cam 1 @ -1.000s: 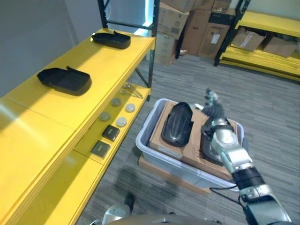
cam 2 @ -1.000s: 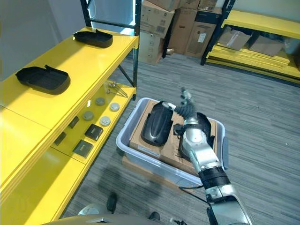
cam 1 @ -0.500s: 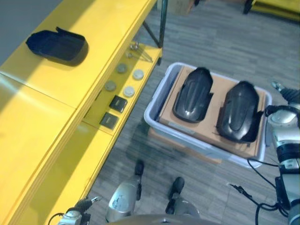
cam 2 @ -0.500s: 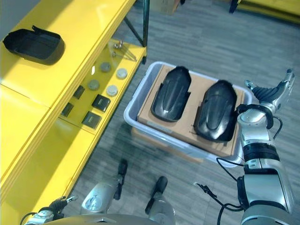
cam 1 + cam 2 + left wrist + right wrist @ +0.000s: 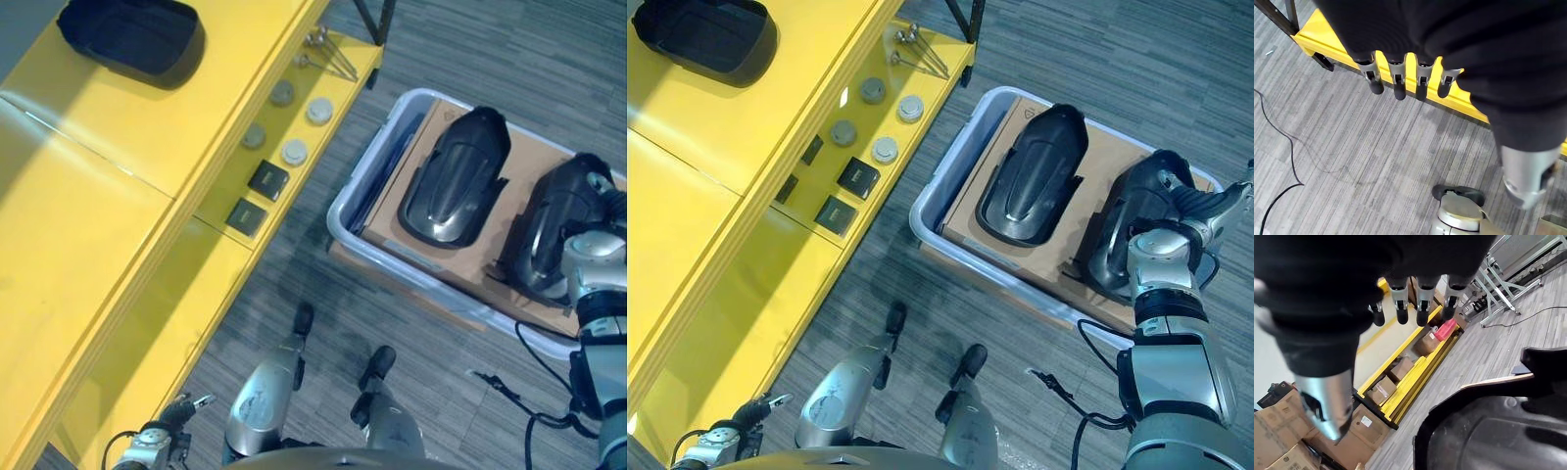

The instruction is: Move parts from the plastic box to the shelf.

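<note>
Grey carpet runs between a yellow shelf [image 5: 118, 196] on the robot's left and a plastic box [image 5: 358, 196] on the floor to its right. Two black parts [image 5: 132, 39] already lie on the shelf's top board, so the job looks begun. Two more parts are left in the box, resting on cardboard [image 5: 1097, 166]: one [image 5: 1034, 176] nearer the shelf, the other [image 5: 1141, 220] at the far side.

My reading is that the right hand [image 5: 1205, 206] is about to take that far part. It hovers at the part's outer edge with fingers [image 5: 1422, 303] straight and spread, holding nothing; whether it touches the part is hard to tell. The left hand [image 5: 1400, 78] hangs low over the carpet near the shelf's foot, fingers relaxed and empty.

On the lower shelf board sit small round discs [image 5: 294, 152], four dark square blocks [image 5: 266, 178] and a few metal pins [image 5: 328, 59]. They lie below the top board, so they should not hinder placing. The box wall and the neighbouring part crowd the grasp somewhat.
</note>
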Robot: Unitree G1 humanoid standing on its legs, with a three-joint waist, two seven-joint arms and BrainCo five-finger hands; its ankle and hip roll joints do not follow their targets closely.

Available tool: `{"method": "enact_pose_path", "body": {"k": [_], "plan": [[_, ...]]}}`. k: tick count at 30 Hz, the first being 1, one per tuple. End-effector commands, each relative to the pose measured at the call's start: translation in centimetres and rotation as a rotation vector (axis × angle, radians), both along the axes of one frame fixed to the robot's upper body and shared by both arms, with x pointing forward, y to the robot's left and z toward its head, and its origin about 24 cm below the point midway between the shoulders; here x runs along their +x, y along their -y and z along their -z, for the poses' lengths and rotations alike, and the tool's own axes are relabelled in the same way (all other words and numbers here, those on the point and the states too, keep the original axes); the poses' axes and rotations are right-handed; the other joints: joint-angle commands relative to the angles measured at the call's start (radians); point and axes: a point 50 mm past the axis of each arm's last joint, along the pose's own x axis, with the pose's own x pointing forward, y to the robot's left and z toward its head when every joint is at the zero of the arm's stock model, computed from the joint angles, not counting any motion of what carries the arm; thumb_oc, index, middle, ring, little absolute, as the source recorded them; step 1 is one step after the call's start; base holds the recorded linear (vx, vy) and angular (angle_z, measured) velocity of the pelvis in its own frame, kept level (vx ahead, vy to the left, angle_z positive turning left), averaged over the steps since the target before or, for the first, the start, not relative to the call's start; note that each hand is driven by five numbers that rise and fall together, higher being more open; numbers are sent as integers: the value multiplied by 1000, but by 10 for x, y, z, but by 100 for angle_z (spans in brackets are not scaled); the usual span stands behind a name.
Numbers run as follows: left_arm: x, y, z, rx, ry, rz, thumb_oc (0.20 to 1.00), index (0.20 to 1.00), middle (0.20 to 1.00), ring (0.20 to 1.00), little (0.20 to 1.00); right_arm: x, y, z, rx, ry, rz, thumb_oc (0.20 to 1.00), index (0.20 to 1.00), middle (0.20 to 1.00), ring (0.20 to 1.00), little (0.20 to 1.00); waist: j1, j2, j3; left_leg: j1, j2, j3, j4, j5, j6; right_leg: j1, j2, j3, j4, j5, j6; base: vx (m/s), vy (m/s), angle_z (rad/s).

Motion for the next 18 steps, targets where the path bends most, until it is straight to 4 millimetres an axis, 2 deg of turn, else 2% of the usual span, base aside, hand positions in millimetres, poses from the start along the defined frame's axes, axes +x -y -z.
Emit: {"method": "enact_pose_path", "body": {"k": [1,7,8,12,18], "plan": [[-14,-8,2,23,-45,16,1000,1000,1000,1000,1000,-7,2,-9,-141,-36,35,1000,1000,1000,1000,1000,-1,-6,-64,0,-1,-41,23,-103,-17,-48,-2,3,78,-97,11,0,0,0],[-13,-11,0,27,-42,1,1000,1000,1000,1000,1000,-8,-2,18,-103,-139,14,1000,1000,1000,1000,1000,-12,-16,-57,13,11,-17,18,-106,-17,-37,6,19,61,-90,14,0,-18,-8],[-11,-11,0,28,-41,2,1000,1000,1000,1000,1000,-7,-7,28,-73,-154,1,1000,1000,1000,1000,1000,-14,-19,-53,16,13,-11,17,-107,-16,-35,7,22,58,-88,14,-9,-25,-11],[-6,-9,0,34,-34,7,1000,1000,1000,1000,1000,-3,-16,41,-2,-145,8,1000,1000,1000,1000,1000,-15,-22,-44,8,15,-6,22,-106,-14,-42,8,27,60,-85,11,-27,-28,-10],[-3,-9,-1,39,-38,24,1000,1000,1000,1000,1000,-9,-11,57,82,-169,-7,1000,1000,1000,1000,1000,-20,-15,-34,-5,13,-2,33,-106,-14,-54,4,30,66,-81,11,-8,-3,-3]]}}
